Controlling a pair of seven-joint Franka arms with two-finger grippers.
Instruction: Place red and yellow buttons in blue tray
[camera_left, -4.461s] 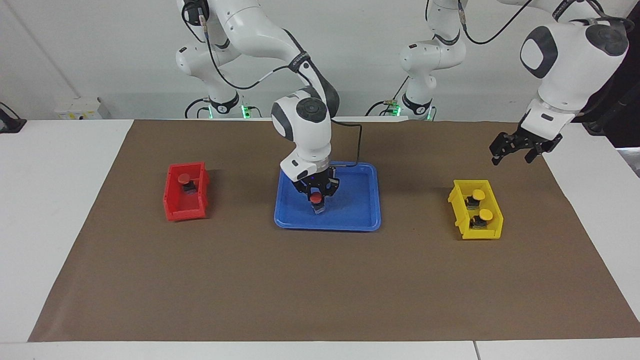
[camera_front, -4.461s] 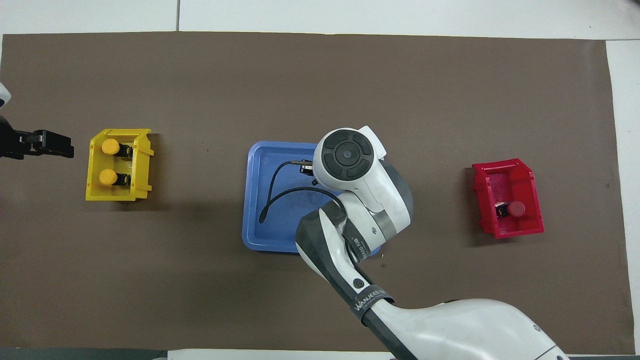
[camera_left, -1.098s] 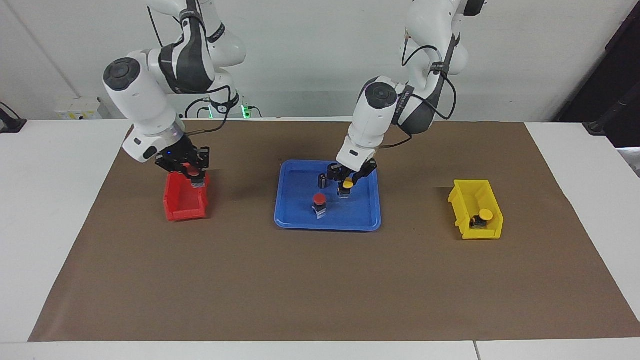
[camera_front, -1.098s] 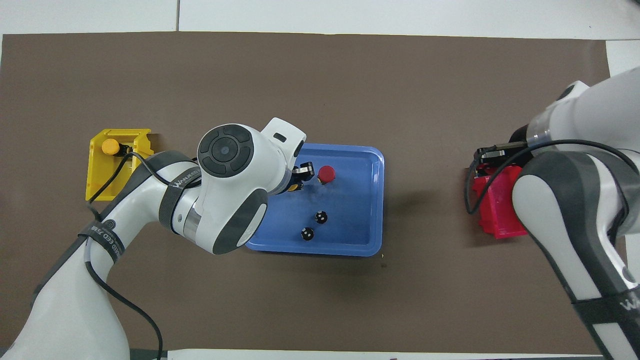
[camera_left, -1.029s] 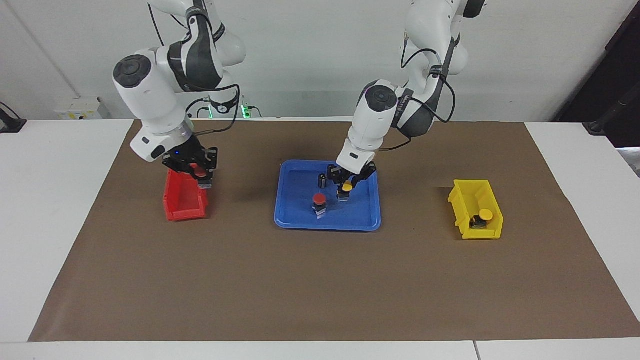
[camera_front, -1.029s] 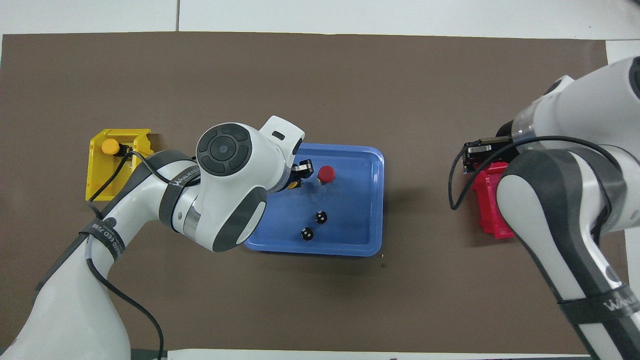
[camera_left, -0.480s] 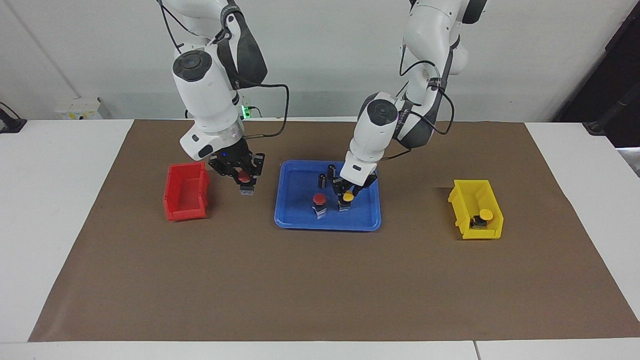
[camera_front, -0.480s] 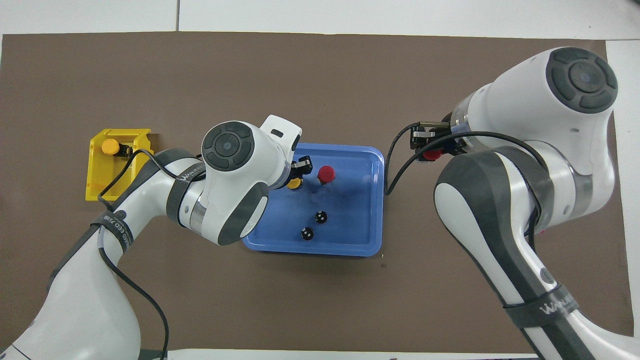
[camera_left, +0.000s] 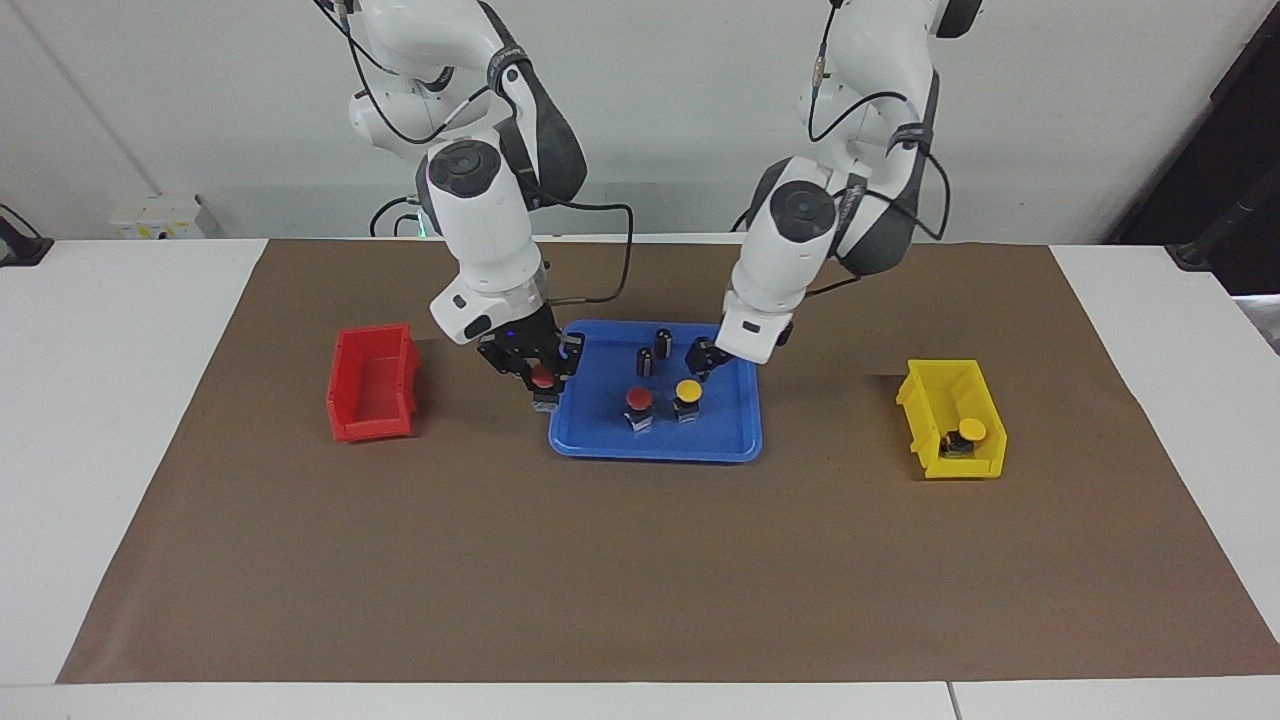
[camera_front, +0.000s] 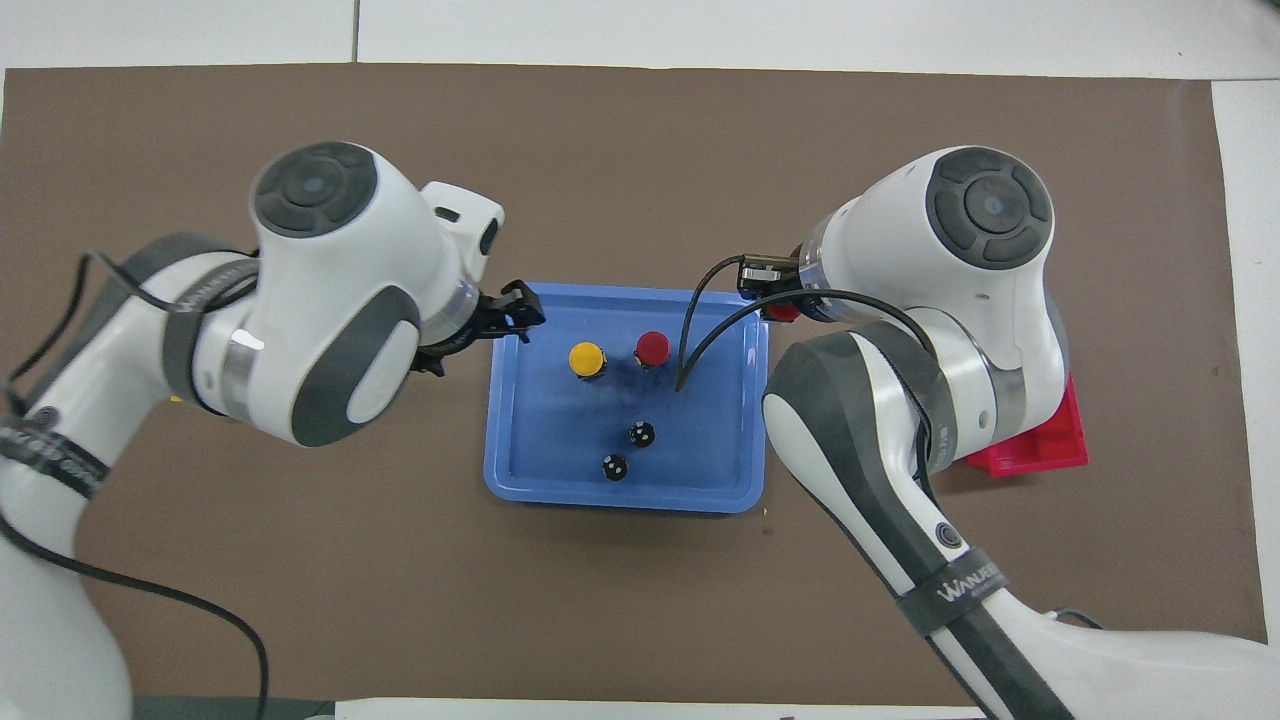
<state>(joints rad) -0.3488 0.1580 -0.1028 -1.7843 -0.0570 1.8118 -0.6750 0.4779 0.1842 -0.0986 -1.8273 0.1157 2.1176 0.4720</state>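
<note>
Right pincer (camera_left: 541, 381) is over the blue tray's (camera_left: 735, 448) edge toward the right arm's end, clenched around a red button (camera_left: 541, 377) that hangs clear of the tray floor. To set it down well, I'd say carry it further in over bare blue, away from the red-capped button (camera_left: 639, 398) and the yellow-capped one (camera_left: 687, 389) standing side by side in the tray, lower it until the base sits flat, and only then let go. Left pincer (camera_left: 706, 359) hovers with fingers spread and nothing in them, over the tray near the yellow cap. Two black capless cylinders (camera_left: 653, 350) stand in the tray nearer the robots. One yellow button (camera_left: 966, 433) waits in the yellow bin (camera_left: 925, 400) toward the left arm's end of the counter (camera_left: 110, 420); the red bin (camera_left: 350, 425) looks empty. From overhead, the left arm hides that yellow bin completely, and the carried button is only a red sliver; the facing view shows both plainly, and that the carried button is off the tray
</note>
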